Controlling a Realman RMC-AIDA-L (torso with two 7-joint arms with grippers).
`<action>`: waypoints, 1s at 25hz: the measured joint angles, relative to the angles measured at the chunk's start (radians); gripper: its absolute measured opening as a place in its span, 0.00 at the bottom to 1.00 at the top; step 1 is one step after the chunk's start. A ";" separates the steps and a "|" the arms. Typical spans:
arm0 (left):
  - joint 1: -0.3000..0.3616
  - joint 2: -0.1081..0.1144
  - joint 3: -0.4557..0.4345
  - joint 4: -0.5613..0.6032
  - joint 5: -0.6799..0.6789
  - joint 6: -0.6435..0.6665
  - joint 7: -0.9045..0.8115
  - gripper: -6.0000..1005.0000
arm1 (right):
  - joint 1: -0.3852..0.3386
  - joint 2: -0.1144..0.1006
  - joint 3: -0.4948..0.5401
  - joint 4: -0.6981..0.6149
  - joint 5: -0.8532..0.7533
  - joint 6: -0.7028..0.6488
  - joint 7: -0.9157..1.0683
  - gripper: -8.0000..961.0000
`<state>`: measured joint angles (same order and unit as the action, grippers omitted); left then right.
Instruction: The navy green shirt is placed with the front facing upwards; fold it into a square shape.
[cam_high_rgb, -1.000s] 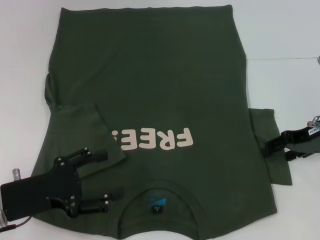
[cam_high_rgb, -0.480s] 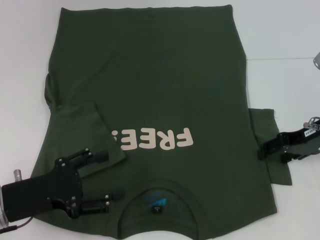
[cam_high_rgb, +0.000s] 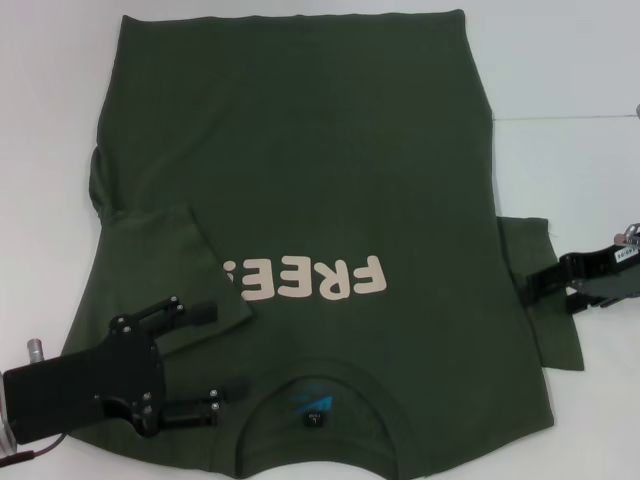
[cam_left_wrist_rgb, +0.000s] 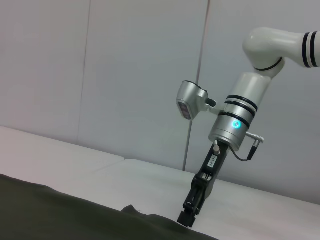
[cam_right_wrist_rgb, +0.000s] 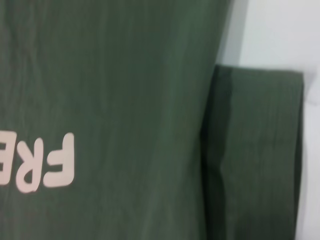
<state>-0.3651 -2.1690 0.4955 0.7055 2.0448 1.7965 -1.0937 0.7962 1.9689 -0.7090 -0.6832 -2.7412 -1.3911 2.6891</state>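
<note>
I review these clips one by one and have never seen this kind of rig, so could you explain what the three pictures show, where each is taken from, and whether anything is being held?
This is a robot with two arms, each ending in a black end effector. The head view looks down from the robot's head at a white table. On it lies a dark green shirt, front up, with cream "FREE!" lettering and its collar nearest the robot. One sleeve is already folded in over the chest on the robot's left; the other sleeve is folded under the shirt, with only its end sticking out.

The left end effector is over the shirt beside the collar, fingers spread, holding nothing. The right end effector is at the tucked-under sleeve.

The left wrist view looks across the table at the right arm. The right wrist view looks down on the lettering and the end of the tucked-under sleeve.
</note>
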 joint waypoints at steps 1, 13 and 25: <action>0.000 0.000 0.000 0.000 0.000 0.000 0.000 0.94 | 0.000 -0.001 0.000 -0.001 -0.001 0.007 0.000 0.81; 0.000 0.000 0.000 0.000 0.000 0.000 0.000 0.94 | 0.005 -0.002 -0.052 0.003 -0.003 0.083 0.010 0.81; -0.001 0.000 -0.003 0.000 -0.002 -0.002 0.000 0.94 | 0.004 0.008 -0.053 0.008 -0.003 0.120 0.002 0.81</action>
<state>-0.3657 -2.1690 0.4923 0.7056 2.0427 1.7945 -1.0937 0.7998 1.9766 -0.7624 -0.6748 -2.7443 -1.2715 2.6906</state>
